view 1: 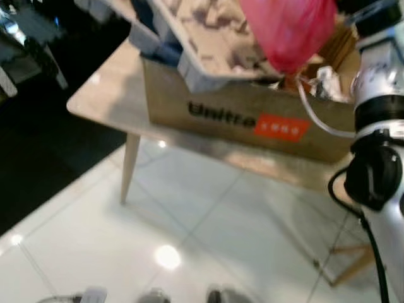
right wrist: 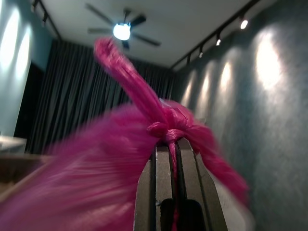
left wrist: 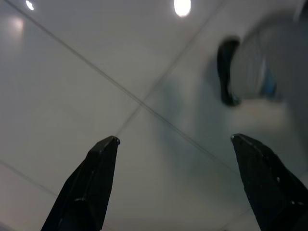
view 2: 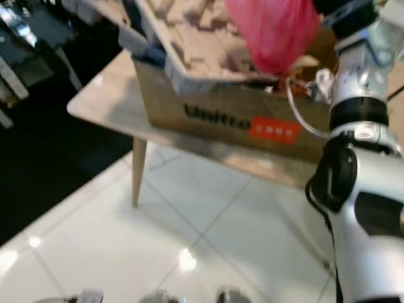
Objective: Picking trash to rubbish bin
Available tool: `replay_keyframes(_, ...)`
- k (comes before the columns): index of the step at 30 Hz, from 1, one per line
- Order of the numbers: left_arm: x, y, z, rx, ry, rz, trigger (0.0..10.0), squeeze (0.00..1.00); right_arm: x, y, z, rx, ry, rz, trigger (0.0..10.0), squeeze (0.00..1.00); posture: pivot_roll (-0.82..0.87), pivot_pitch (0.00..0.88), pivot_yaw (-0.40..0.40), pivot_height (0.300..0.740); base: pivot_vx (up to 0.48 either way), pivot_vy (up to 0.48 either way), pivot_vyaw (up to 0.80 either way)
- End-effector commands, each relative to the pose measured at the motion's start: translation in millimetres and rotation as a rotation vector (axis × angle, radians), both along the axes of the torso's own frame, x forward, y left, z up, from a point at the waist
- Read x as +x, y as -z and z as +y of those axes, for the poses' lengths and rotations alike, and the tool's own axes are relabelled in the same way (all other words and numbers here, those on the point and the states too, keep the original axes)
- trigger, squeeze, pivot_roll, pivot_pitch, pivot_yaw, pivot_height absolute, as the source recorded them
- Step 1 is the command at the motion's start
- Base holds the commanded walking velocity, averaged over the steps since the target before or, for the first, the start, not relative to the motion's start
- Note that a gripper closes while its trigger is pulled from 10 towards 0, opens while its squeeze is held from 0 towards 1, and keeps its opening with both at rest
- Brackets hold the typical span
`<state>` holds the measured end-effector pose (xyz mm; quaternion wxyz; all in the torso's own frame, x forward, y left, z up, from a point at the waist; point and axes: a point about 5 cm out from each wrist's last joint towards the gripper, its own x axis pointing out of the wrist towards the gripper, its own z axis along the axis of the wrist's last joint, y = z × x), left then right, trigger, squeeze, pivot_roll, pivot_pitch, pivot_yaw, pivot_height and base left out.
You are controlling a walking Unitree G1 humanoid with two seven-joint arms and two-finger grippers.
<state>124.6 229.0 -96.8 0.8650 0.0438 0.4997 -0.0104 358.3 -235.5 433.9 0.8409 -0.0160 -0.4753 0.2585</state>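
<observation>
A glossy white tiled floor is spreading under a pale wooden tabletop on slanted legs, with a dark area lying beyond it on the robot's left. On the tabletop a large cardboard box printed with dark lettering and an orange label is sitting, holding a grey moulded packing tray and other clutter.

Above the box, the pink plastic bag is hanging from the raised right arm. The right end effector is pinching its two fingers together on the bag's knotted neck, just below the knot. The bag looks light, soft and crinkly, likely to swing and slip, so the twisted neck under the knot seems the surest place to hold it.

The left end effector is hanging idle over the floor tiles, its fingers spread wide apart and empty.
</observation>
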Motion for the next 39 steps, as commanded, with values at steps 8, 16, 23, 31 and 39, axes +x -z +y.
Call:
replay_keyframes(8,-19.5,7,-4.2,-0.030,-0.024,0.063,10.0,0.00,-3.6,0,-14.7,0.026,0.106,0.003,10.0,0.00,0.09,0.196,-0.019,0.740,0.000,0.000,0.00)
replay_keyframes(16,-20.6,8,-6.8,-0.046,-0.014,0.066,10.0,0.00,2.4,13,-20.5,0.016,0.193,0.076,10.0,0.00,0.08,0.198,-0.017,0.740,0.000,0.000,0.00)
replay_keyframes(23,-25.2,8,-5.2,-0.047,-0.006,0.078,10.0,0.00,11.4,34,-37.7,0.087,0.347,0.207,10.0,0.00,0.07,0.205,-0.013,0.740,0.000,0.000,0.00)
replay_keyframes(31,-27.6,9,-3.4,-0.045,-0.003,0.085,10.0,0.00,15.3,45,-42.3,0.122,0.362,0.269,10.0,0.00,0.08,0.214,-0.005,0.740,0.000,0.000,-0.60)
replay_keyframes(39,-26.5,9,-4.6,-0.048,-0.001,0.080,10.0,0.00,18.9,47,-32.4,0.100,0.345,0.266,10.0,0.00,0.08,0.214,-0.006,0.740,0.000,0.000,-0.30)
